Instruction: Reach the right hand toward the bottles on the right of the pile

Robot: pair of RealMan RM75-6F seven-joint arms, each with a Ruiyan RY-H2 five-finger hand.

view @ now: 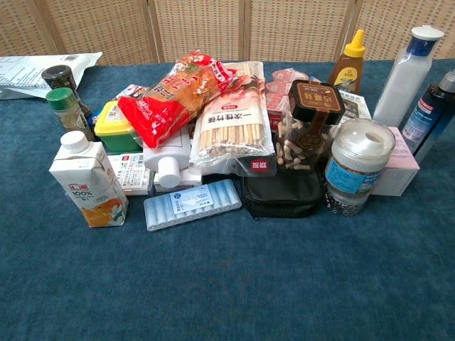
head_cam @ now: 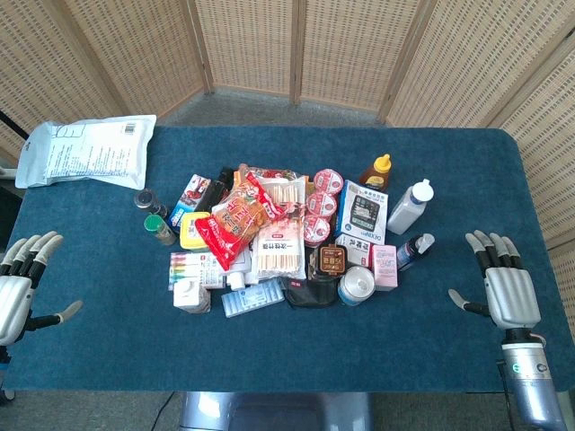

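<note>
Right hand (head_cam: 508, 292) fingers (head_cam: 491, 249) spread, empty, hovering at worktop (head_cam: 449, 180) edge; bottles (head_cam: 411, 206) upright, ahead-left of fingertips, well apart; left hand (head_cam: 16, 287) open, farther

bare blue cloth (head_cam: 449, 260) between right hand (head_cam: 503, 283) and bottles (head_cam: 411, 208)

Blue-clothed table (head_cam: 108, 296) carries a heaped pile of groceries (head_cam: 278, 238), bottles (head_cam: 411, 206) at its right, and what looks like a white pouch (head_cam: 88, 151) far left.
</note>
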